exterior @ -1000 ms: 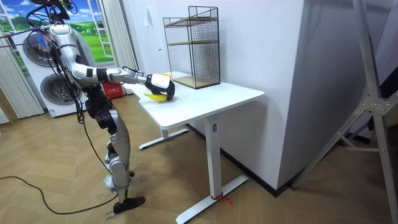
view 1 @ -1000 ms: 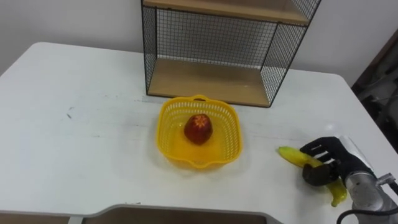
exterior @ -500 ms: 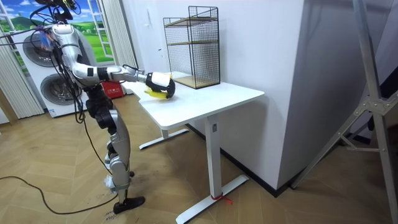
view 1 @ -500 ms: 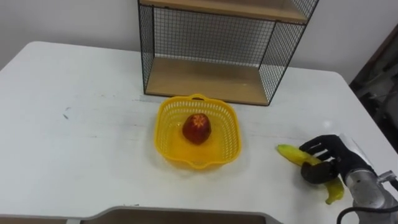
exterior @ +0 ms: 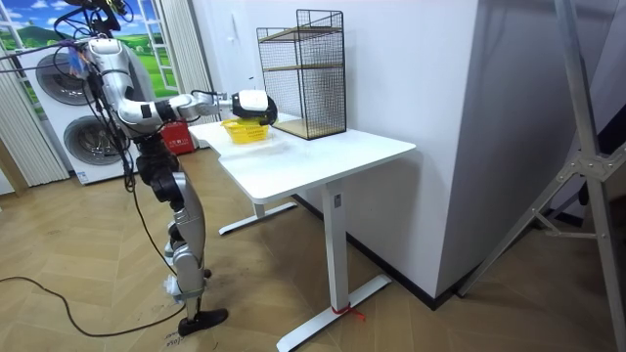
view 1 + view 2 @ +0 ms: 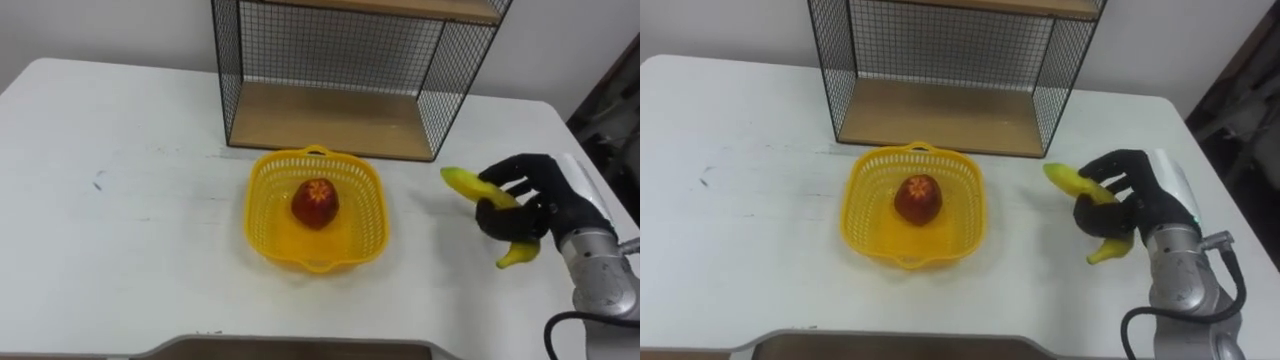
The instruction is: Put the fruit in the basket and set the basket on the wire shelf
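Room view: white table (image 5: 323, 156) against the wall. Robot stands at its end on the room view's left, right hand (image 5: 256, 106) raised near yellow basket (image 5: 245, 131), wire shelf (image 5: 303, 73) beyond.

Left eye view: fingers curled round banana (image 6: 462, 183), held above tabletop, right of basket. Basket holds one red fruit (image 6: 314, 201); shelf's lower board bare.

Next, prob.: carry banana left over basket's free side, lower gently, release w/o knocking rim.
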`<state>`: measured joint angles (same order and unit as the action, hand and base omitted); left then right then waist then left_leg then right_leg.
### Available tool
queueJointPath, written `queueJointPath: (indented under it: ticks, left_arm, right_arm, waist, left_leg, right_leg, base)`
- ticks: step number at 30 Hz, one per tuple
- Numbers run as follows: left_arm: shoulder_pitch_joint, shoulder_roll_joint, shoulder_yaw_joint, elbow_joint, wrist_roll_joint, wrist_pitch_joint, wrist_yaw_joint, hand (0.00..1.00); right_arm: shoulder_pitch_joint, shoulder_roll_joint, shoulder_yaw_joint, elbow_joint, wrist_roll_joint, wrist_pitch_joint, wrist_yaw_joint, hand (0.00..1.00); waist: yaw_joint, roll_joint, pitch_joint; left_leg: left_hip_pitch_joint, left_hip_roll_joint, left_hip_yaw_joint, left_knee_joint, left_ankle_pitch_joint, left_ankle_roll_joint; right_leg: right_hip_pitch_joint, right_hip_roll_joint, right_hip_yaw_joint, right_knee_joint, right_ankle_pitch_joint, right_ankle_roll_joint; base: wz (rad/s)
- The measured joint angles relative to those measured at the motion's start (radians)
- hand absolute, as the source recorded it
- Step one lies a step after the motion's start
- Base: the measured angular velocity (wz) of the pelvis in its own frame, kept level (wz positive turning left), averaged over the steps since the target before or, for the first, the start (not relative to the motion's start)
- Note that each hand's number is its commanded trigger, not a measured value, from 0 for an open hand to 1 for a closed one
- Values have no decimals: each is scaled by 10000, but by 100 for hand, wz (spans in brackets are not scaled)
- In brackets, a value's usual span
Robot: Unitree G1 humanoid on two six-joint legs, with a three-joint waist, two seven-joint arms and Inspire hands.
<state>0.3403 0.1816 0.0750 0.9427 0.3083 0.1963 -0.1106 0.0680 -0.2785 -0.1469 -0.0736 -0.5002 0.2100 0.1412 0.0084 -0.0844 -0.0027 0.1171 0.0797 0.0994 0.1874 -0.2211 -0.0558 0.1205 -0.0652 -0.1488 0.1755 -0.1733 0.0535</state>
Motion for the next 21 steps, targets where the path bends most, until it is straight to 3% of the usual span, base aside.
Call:
queueJointPath:
  ticks: [3, 7, 21]
  left_arm:
    - [-25, -6, -9, 266, -4, -78, 0, 0]
    - [-61, -7, -7, 305, -3, -77, -1, 0]
    - [-191, -13, 0, 276, -4, -358, -4, 0]
  right_arm:
    - [-1, 0, 5, -204, 132, -1, -39, 100]
    - [-1, 2, 67, -660, 568, -12, -116, 100]
    - [-11, 40, 190, -2475, 654, -52, -71, 100]
  waist:
    - [4, -2, 12]
    - [129, -55, 99]
    - [449, -99, 45]
  left_leg:
    - [-2, 1, 1, -3, 0, 0]
    - [-36, 14, 72, -15, -3, -3]
    - [-123, 12, 94, 35, -1, 0]
  right_leg:
    - [-13, 0, 0, 26, 0, 0]
    - [-107, -1, 42, 97, 0, 0]
    - [-218, 1, 71, 127, 1, -2]
  base:
    - [0]
    - [-6]
    - [-1]
